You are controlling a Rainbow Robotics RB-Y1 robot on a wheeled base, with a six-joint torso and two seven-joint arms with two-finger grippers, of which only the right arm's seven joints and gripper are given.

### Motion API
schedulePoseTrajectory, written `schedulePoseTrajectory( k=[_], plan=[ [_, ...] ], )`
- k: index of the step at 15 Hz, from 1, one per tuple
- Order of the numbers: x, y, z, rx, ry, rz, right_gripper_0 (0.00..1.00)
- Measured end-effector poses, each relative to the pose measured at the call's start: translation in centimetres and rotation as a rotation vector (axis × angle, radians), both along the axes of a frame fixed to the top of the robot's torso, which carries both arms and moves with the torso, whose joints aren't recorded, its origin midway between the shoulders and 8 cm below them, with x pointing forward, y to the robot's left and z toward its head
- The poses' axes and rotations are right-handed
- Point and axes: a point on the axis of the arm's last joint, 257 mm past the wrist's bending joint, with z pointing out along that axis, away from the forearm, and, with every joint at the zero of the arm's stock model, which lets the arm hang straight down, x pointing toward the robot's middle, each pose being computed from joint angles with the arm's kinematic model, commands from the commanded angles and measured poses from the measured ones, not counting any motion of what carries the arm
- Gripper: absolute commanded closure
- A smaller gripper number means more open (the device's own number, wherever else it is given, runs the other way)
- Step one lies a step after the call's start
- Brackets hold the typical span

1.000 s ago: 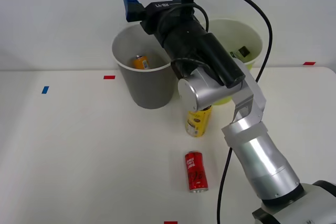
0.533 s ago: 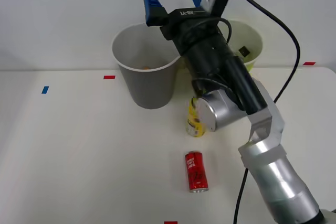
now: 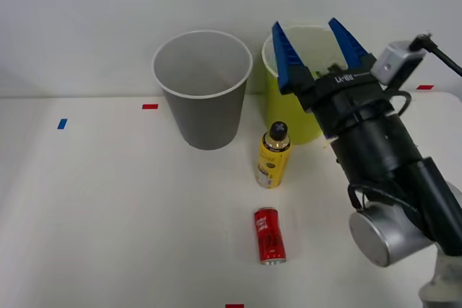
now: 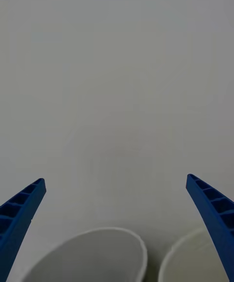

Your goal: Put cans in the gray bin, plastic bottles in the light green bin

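The right end effector [image 3: 318, 41] hangs raised in front of the green bin [image 3: 289, 117], its two blue ribbed fingers [image 3: 285, 55] spread wide apart with nothing between them. In the front view the fingertips point up and away from the robot, overlapping the green bin's rim. The black wrist and silver arm run down from there to the view's lower right corner.

In the wrist view the end effector [image 4: 117, 228] shows the same wide gap, one finger at each lower corner, with the white wall beyond. Between the fingers sit the white rims of both bins: the gray bin [image 4: 92, 255] and, just beside it, the green bin [image 4: 195, 257].

On the white surface [image 3: 108, 214], the gray bin [image 3: 203, 91] stands upright at the back, left of the green bin, the two close together. Its inside cannot be seen down to the bottom from this angle.

The yellow bottle [image 3: 273, 156] stands upright with its black cap on, just in front of the gap between the bins and near the green bin's base. The red can [image 3: 268, 235] lies on its side nearer the robot, well apart from the bottle, its silver end toward the robot.

Small red and blue tape marks [image 3: 150, 106] dot the surface.
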Motion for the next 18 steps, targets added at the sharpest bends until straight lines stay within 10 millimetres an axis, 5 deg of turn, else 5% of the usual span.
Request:
schedulePoseTrajectory(
  k=[8,13,18],
  plan=[
    [-7.0,-11.0,-7.7,-0.150,0.155,-0.261,0.01],
    [-9.6,-14.3,-12.9,-0.193,0.286,-0.348,0.01],
    [-12.3,-15.2,-19.8,-0.146,0.463,-0.400,0.02]
  ],
)
